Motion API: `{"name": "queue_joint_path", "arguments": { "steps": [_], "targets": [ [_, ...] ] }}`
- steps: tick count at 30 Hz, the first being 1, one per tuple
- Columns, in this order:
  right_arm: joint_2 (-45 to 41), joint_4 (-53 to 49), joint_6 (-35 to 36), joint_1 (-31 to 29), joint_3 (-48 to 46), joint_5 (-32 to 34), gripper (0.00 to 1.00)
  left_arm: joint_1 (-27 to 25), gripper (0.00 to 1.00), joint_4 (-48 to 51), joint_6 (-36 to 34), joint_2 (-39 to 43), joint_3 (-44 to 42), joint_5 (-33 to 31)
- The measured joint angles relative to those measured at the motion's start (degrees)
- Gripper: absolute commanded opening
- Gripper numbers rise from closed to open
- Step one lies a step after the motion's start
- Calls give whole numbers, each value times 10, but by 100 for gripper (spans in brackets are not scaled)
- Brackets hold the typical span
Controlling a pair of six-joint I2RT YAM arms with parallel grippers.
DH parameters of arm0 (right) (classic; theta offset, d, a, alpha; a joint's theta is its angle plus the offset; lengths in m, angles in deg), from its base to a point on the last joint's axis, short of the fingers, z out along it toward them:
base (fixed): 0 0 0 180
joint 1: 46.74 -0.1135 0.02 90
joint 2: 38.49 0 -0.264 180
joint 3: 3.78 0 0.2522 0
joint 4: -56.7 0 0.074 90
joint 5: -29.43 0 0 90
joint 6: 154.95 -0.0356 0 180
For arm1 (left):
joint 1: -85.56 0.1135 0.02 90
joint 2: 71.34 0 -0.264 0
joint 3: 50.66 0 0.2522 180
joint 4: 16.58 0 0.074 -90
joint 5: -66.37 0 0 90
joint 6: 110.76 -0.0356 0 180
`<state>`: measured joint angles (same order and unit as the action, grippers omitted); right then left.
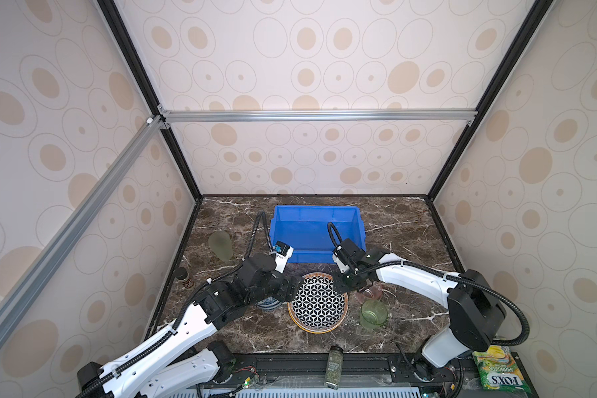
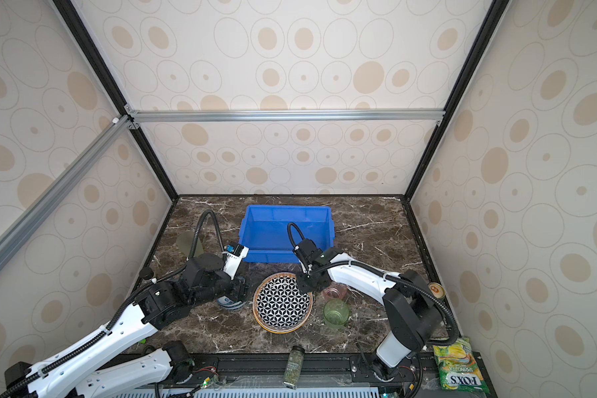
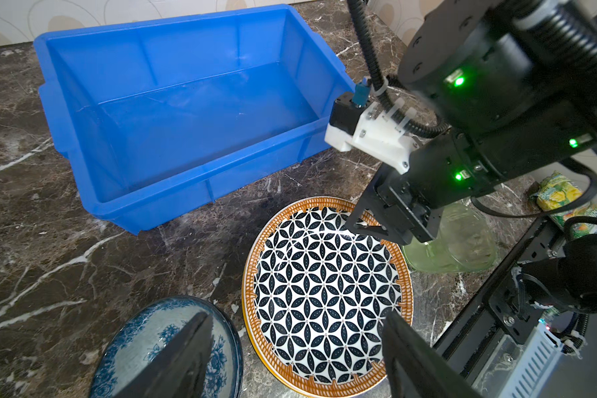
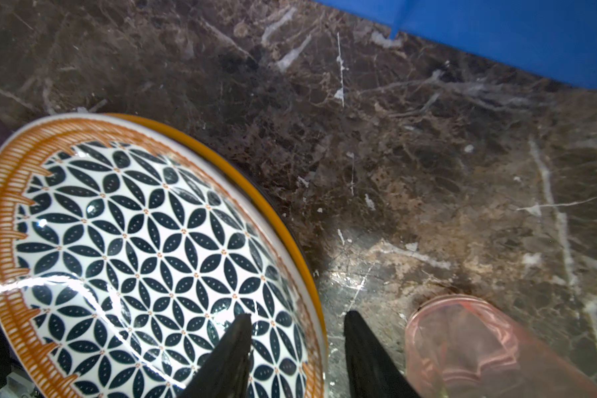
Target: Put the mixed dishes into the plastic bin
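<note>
A black-white geometric plate [image 1: 317,303] [image 2: 283,303] with an orange rim lies in front of the empty blue plastic bin [image 1: 316,210] [image 3: 173,206]. A yellow edge shows under the plate [image 4: 135,248]. My right gripper [image 4: 297,314] [image 1: 340,287] is open and straddles the plate's right rim, one finger inside and one outside. My left gripper [image 3: 297,315] [image 1: 293,287] is open wide. One of its fingers is over the blue-white floral bowl [image 3: 135,344] [image 1: 268,305] and the other over the plate's near edge. A pink cup [image 4: 479,344] [image 1: 371,293] and a green cup [image 1: 373,313] [image 3: 462,248] stand right of the plate.
A slim spice jar [image 1: 334,367] lies on the front rail, and a yellow-green snack packet [image 1: 500,368] lies at the front right. A small dark jar [image 1: 187,277] stands by the left wall. Patterned walls close in the marble table [image 1: 411,227] on three sides.
</note>
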<state>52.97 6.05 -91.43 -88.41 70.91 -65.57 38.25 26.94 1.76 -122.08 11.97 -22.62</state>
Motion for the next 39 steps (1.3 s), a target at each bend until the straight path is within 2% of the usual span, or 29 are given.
{"name": "queue_joint_path", "arguments": {
  "steps": [5, 18, 25, 27, 30, 39],
  "targets": [
    [2, -5, 3, 0, 0, 8, 44, -5, 76, 0, 2, -7, 0, -4],
    [31, -32, 16, -25, 16, 48, 18, -13, 76, 8, 5, -20, 2, -23],
    [26, -47, 25, -30, 22, 64, 16, -14, 76, 11, 6, -23, 2, -30],
    [24, -48, 28, -30, 22, 67, 12, -14, 76, 11, 6, -24, 2, -31],
    [23, -51, 31, -31, 24, 70, 0, -14, 76, 11, 7, -24, 2, -32],
    [15, -57, 36, -34, 30, 80, 0, -16, 76, 11, 8, -29, 2, -25]
  ]
}}
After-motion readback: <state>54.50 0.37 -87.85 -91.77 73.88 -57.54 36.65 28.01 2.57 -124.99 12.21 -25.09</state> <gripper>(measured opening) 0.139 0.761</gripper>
